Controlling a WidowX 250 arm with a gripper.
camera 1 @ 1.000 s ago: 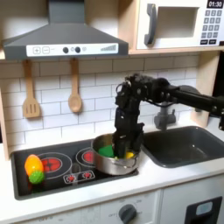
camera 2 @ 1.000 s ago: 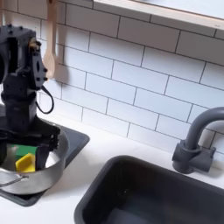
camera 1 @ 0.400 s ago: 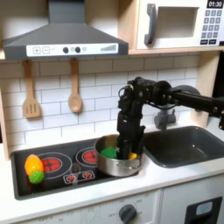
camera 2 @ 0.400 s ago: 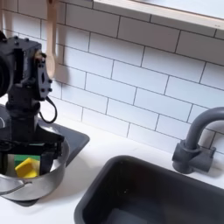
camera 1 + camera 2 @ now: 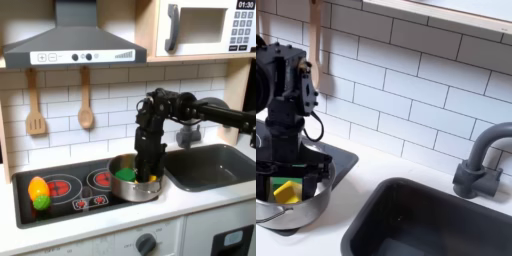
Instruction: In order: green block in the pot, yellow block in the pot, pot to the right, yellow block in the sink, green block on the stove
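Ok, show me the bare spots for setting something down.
Free: the dark grey rectangular sink basin and the white counter strip between it and the shiny silver pot. Crowded: the pot, with the gripper and both blocks inside.

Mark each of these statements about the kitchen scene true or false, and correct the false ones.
1. The yellow block lies inside the pot. True.
2. The green block sits in the sink. False: in the first exterior view it is in the pot, and the sink holds no block.
3. The gripper is down at the pot. True.
4. The pot stands at the first exterior view's left end of the stove. False: it stands at the stove's right end, next to the sink.
5. The toy fruit rests inside the pot. False: it lies on the stove's left burner, apart from the pot.
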